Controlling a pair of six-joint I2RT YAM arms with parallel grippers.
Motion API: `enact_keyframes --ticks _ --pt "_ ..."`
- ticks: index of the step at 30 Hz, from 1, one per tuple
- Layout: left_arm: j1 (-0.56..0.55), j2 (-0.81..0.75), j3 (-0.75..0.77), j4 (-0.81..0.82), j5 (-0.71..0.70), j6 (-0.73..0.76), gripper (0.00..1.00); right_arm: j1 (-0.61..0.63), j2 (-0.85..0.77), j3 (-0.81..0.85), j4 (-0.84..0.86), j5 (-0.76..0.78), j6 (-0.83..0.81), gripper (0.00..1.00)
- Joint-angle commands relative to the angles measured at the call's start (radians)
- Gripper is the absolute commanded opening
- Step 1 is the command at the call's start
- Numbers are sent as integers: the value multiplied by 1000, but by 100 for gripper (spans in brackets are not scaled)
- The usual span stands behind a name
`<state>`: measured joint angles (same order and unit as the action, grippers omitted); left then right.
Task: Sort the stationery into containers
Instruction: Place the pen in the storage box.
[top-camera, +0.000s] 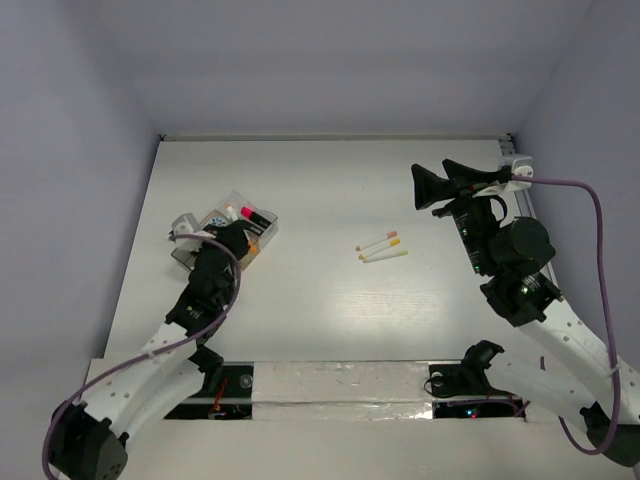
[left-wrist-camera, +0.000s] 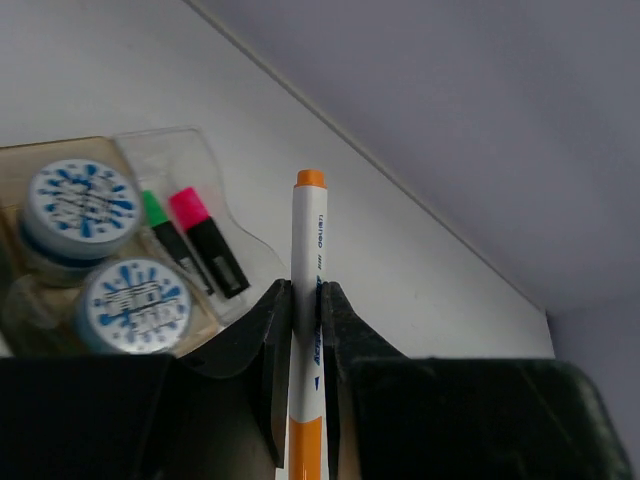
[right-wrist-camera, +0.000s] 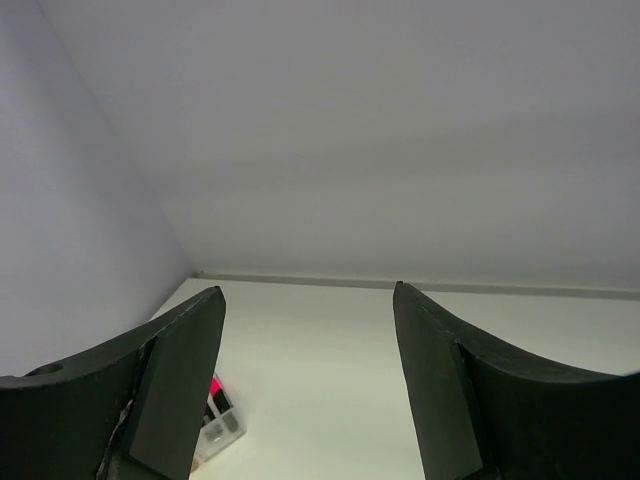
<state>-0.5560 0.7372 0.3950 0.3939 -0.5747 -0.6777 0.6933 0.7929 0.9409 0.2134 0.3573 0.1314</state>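
Note:
My left gripper (top-camera: 236, 240) hovers over the joined trays (top-camera: 266, 226) at the table's left. In the left wrist view it (left-wrist-camera: 305, 290) is shut on a white pen with an orange tip (left-wrist-camera: 309, 230), which points past the trays. The clear tray (left-wrist-camera: 190, 140) holds a green-capped marker (left-wrist-camera: 158, 218) and a pink-capped marker (left-wrist-camera: 200, 232). The tan tray (left-wrist-camera: 18, 162) holds two blue-white discs (left-wrist-camera: 82, 205) (left-wrist-camera: 137, 303). Three more white pens (top-camera: 380, 243) (top-camera: 386, 255) lie at mid-table. My right gripper (top-camera: 432, 174) (right-wrist-camera: 308, 290) is open, empty and raised at the far right.
White walls close the table at the back and sides. The right wrist view shows a corner of the trays (right-wrist-camera: 215, 420) far off at lower left. A purple cable (top-camera: 596, 230) loops beside the right arm.

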Motion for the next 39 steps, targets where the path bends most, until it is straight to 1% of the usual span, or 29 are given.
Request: enact_keyframes --ticks 1,2,4,6,9,16,19,24,27,28,31,34,36,37,39 --pt "73 -109 -60 -182 -125 -147 0 -3 -12 47 21 -20 8 74" --pt "85 -131 -85 -206 -154 -157 0 -3 -14 47 21 -21 7 74" --pt "116 -177 -107 -260 -168 -189 0 -3 -17 47 20 -18 7 74" --pt "165 -197 -145 -260 -162 -201 0 -3 -18 45 23 -21 8 74" --pt "249 -194 -191 -215 -136 -220 0 -3 -12 47 23 -26 7 74" --pt "413 -76 -208 -101 -33 -137 0 -3 -7 49 20 -23 7 74" --pt "470 -24 -228 -29 45 -125 0 -3 -1 53 18 -24 5 74" --pt "501 42 -222 14 95 -125 1 -3 8 53 20 -26 5 74" --pt "501 39 -219 17 96 -115 16 -3 12 55 20 -24 4 74" --pt "501 21 -220 22 99 -102 27 -3 17 55 20 -24 4 74" --pt "501 -27 -220 22 113 -74 42 -3 22 55 24 -29 4 74" --pt "501 -68 -213 4 127 -46 45 -3 28 55 27 -29 4 74" --pt "501 -87 -199 -1 151 -30 45 -3 31 56 26 -29 4 74" --pt "501 -100 -193 5 166 -23 43 -3 32 56 26 -29 4 74" --pt "487 -105 -177 51 274 13 40 -3 29 55 27 -30 5 74"
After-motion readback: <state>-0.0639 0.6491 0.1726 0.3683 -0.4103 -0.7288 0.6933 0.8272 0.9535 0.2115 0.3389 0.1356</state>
